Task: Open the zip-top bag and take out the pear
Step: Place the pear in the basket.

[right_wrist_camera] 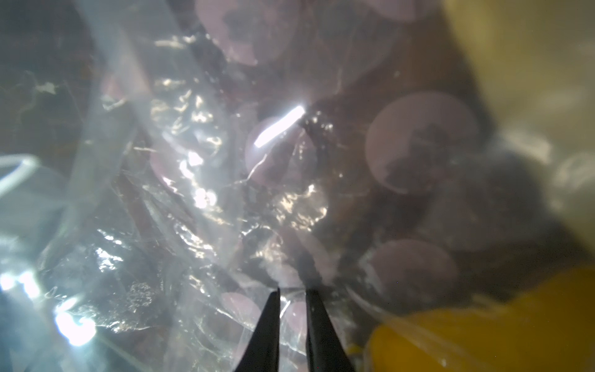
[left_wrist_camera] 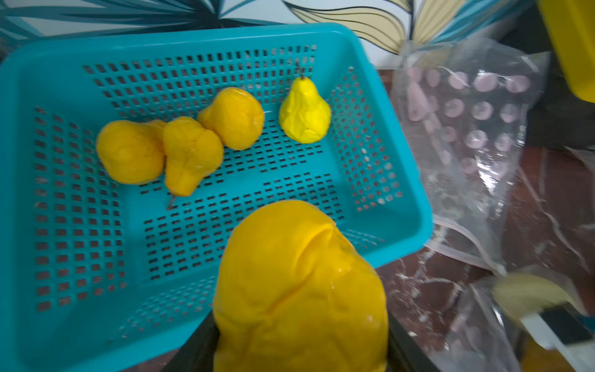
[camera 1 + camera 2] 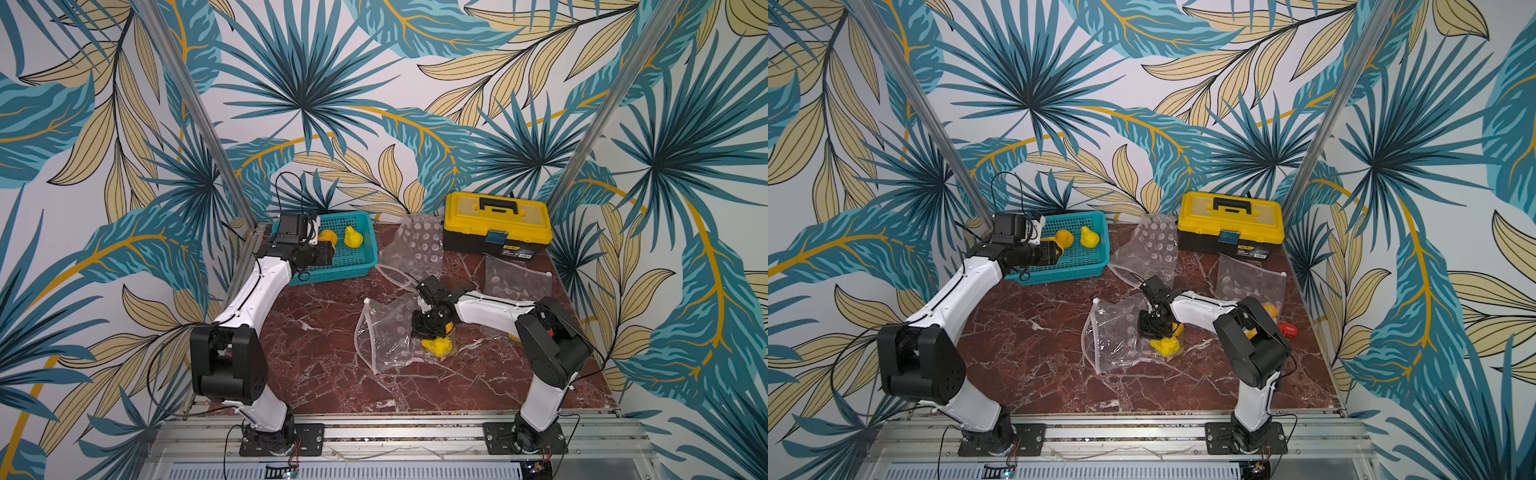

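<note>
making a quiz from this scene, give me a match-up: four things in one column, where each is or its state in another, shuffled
Things:
1. toolbox
2. pale yellow pear
3. left pincer
4. right pincer

Places or states:
A. pinching clear bag plastic
B. standing in the teal basket
C. holding an orange-yellow pear
D. at the back wall, lid closed

Pairs: 1-D, 2-B, 3-C, 4-A

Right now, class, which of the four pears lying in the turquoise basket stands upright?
The pale lemon-yellow pear, apart near the perforated turquoise plastic basket wall, stem up. The three orange-yellow pears lie clustered on their sides.
</note>
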